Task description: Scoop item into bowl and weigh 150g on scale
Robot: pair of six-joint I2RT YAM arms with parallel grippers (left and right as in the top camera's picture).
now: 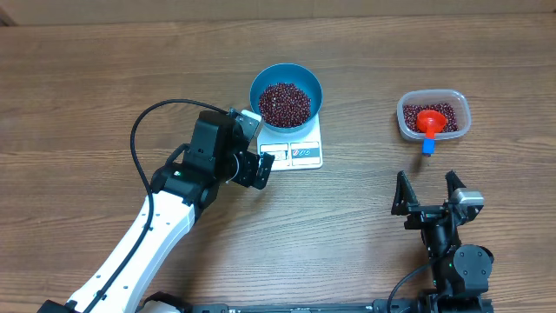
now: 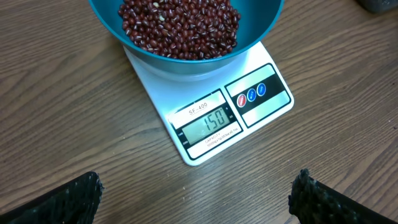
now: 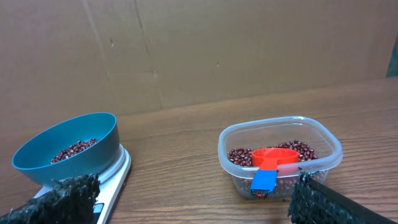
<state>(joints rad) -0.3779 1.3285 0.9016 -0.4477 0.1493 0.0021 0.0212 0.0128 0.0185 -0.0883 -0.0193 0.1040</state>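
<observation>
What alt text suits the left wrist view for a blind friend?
A blue bowl heaped with red-brown beans sits on a white kitchen scale whose display reads 150. The open left tool shows as dark fingertips at the bottom corners, above a wooden table.

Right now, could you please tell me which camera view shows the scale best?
The left wrist view: the scale lies close below the camera, its display reading 150. Overhead shows it small, the digits illegible. The right wrist view catches only its white edge beneath the bowl.
</observation>
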